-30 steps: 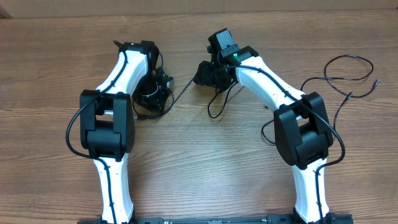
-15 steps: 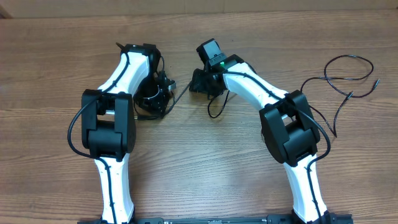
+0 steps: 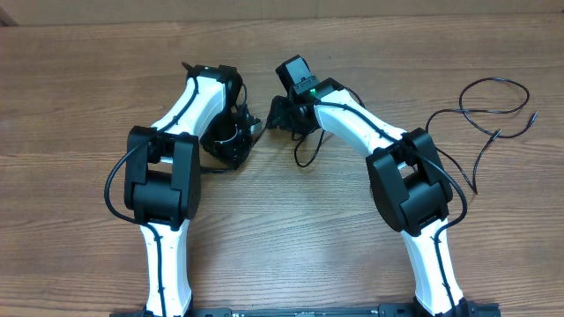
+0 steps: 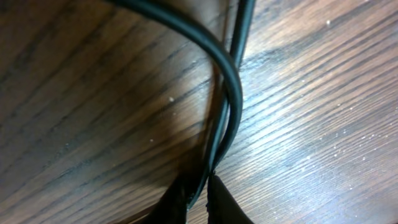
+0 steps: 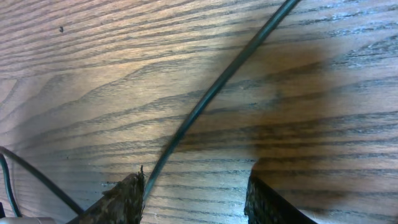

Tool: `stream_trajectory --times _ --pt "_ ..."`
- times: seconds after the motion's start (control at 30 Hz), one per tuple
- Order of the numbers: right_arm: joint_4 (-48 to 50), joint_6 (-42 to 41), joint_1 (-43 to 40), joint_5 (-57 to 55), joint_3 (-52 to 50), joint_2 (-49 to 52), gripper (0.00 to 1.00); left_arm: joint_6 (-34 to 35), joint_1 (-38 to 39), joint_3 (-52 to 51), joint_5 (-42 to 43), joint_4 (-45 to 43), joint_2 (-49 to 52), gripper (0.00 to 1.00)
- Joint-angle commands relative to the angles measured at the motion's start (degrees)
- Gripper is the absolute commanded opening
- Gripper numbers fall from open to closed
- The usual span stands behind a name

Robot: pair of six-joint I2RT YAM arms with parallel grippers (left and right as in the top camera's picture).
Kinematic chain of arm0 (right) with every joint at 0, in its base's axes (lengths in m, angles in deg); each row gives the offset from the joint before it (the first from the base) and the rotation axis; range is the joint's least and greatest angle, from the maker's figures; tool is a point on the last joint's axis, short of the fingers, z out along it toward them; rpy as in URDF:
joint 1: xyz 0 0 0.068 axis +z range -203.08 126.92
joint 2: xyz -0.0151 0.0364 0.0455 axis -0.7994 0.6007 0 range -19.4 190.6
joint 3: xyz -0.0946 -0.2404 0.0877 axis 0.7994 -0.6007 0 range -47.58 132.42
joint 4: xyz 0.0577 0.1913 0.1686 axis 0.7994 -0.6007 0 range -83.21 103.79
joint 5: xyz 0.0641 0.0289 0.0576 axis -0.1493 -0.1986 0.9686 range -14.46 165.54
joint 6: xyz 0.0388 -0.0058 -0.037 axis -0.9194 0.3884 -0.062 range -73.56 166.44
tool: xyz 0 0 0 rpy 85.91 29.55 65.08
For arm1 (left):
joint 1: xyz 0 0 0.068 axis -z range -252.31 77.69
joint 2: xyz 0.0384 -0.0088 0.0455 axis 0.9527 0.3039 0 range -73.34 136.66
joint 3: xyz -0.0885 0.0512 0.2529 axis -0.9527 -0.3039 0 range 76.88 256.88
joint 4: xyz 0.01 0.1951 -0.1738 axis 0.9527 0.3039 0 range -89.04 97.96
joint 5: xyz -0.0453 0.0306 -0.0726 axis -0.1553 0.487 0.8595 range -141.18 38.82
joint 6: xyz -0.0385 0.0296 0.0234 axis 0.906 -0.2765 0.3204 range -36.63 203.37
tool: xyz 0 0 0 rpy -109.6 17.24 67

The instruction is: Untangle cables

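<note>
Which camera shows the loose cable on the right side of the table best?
Overhead: the loose cable shows in part, looping beyond the right arm. Neither wrist view shows it: only other cables at the left pincer and right pincer.

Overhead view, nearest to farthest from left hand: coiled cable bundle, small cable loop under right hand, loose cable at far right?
1. Coiled cable bundle, right at the left hand.
2. Small cable loop, centre, below the right hand.
3. Loose cable, far right edge.
</note>
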Motion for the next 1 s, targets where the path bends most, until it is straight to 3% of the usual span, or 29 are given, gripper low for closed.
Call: stream_trajectory --times 0.0,0.1,0.2,0.4,0.57,0.67,0.73,0.97 --pt "-1.0 -0.5 0.2 -1.0 -0.1 1.1 0.52 -0.9 0.2 -1.3 0.7 -0.5 0.9 0.06" --pt "-1.9 1.3 0.0 -1.0 -0.1 1.1 0.49 -0.8 0.2 -1.1 0.8 0.2 0.0 0.04" --pt "-4.5 4.3 -0.9 8.8 -0.1 1.1 0.51 -2.2 0.1 0.1 6.1 1.3 -5.6 0.04" --pt "-9.0 14.2 -2.2 17.8 1.2 1.0 0.54 -6.3 -0.3 0.1 12.7 2.9 -13.7 0.04" --pt "-12.5 21.2 -5.4 37.3 3.9 1.0 0.62 -11.9 -2.1 0.1 21.4 3.9 -19.5 0.04" --pt "-12.9 24.2 -7.4 49.5 3.9 1.0 0.59 -12.9 -3.1 0.1 22.9 3.9 -20.8 0.04" --pt "-14.3 27.9 -8.7 56.1 3.9 1.0 0.51 -12.9 -4.1 0.1 23.5 3.9 -20.9 0.05" --pt "-19.9 35.9 -11.2 58.9 3.9 0.4 0.49 -12.9 -8.4 0.1 32.0 2.2 -20.7 0.05"
